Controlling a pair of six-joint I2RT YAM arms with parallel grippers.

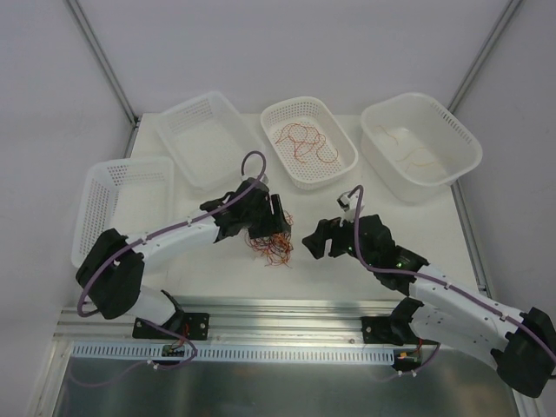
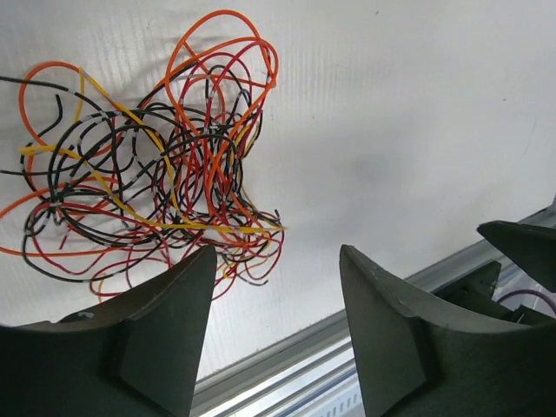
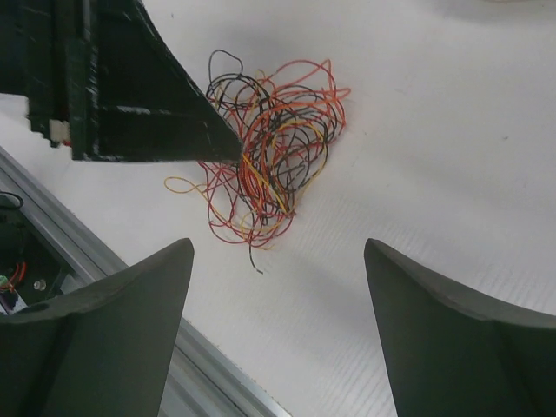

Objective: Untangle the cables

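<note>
Left hand (image 2: 278, 261) beside cables (image 2: 174, 165), near table (image 2: 417, 130) edge

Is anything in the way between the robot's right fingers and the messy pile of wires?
No, nothing visible. Between the right arm's fingers and the cables there is only bare white table. The left arm's fingers hang at the pile's other side, out of that path.

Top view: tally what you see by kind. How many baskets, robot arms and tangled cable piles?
Baskets: 4
Robot arms: 2
Tangled cable piles: 1
Total: 7
</note>
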